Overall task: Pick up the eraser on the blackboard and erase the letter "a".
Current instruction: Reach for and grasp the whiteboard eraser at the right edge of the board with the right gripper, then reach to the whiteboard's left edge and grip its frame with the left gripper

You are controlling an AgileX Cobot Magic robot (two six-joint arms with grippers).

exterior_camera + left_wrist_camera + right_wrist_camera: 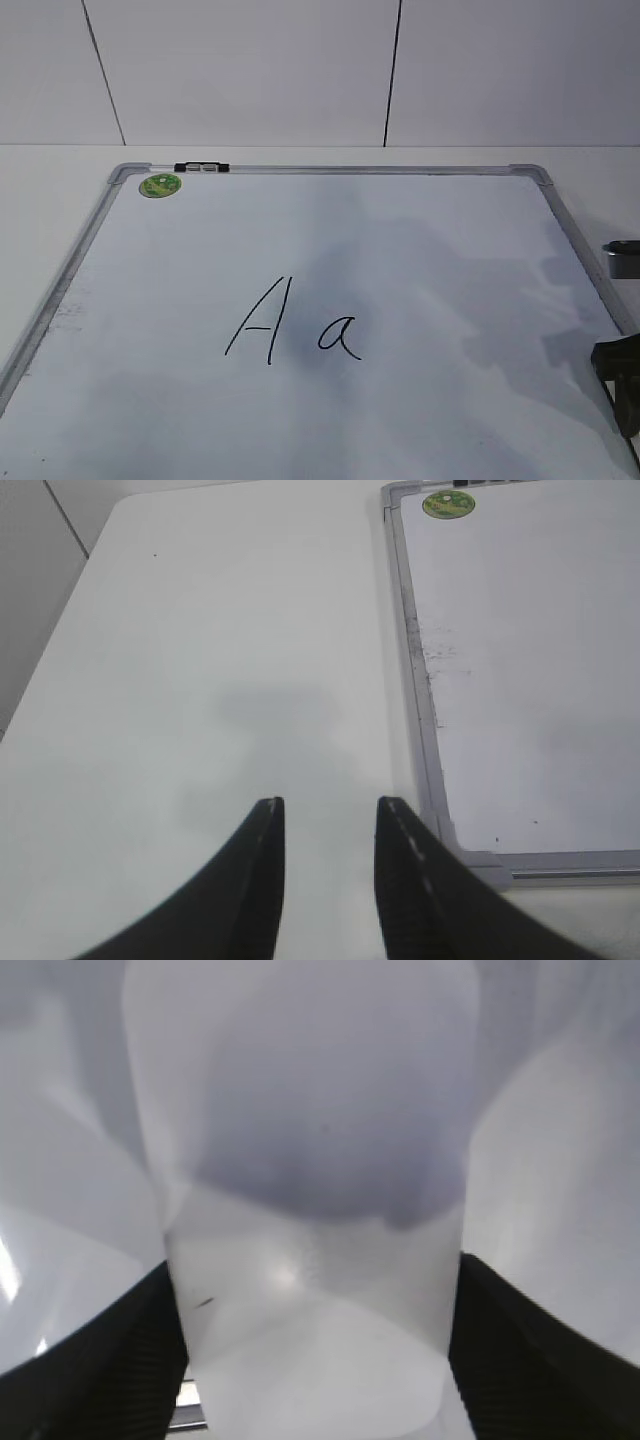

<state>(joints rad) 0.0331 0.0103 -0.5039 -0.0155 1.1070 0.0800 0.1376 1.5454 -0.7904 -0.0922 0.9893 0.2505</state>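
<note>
So at this point the right gripper [315, 1360] had the eraser [310, 1210] sitting between its jaws, and in the right wrist view the white block filled nearly the whole picture with a black jaw tight against each side of it, so I read that as clamped on, though I couldn't see the felt face at all. From the exterior view all I got of that arm was a dark bit at the right edge, over the lower right part of the blackboard [330, 170]. The letter "a" [339, 335] was near the middle of the board, just to the right of the capital "A" [262, 320], with only a small gap between them. That gap was my main worry: a wide swipe coming in from the right could easily carry on into the capital. Also, if the eraser was tilted in the grip, only an edge would touch and it'd leave streaks. The left gripper [330, 815] was parked over the bare desk [200, 680] beside the board's left frame, jaws apart and holding nothing, so it couldn't steady the board if it slid under the push.
</note>
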